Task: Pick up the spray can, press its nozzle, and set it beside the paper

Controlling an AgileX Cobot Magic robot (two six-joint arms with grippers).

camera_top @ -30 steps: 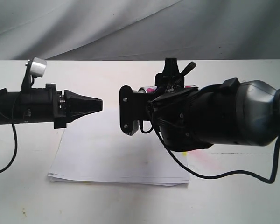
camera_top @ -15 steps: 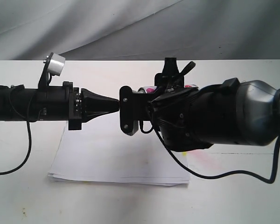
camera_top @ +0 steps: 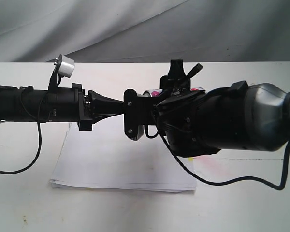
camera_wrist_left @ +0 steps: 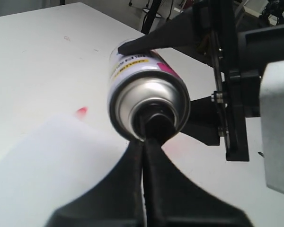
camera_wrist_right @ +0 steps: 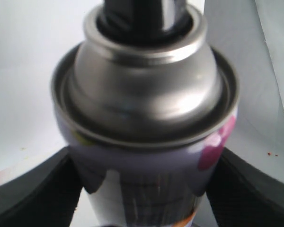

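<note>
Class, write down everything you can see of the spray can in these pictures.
The spray can is a silver metal cylinder with a domed top, a rolled rim and a purple-white label with pink and yellow patches. It has no cap. It is held on its side above the table, clamped in the right gripper, and the tip of the shut left gripper meets its valve.

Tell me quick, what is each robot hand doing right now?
Left hand: shut, tips at the nozzle of the spray can.
Right hand: closed on the spray can, holding it sideways.
</note>
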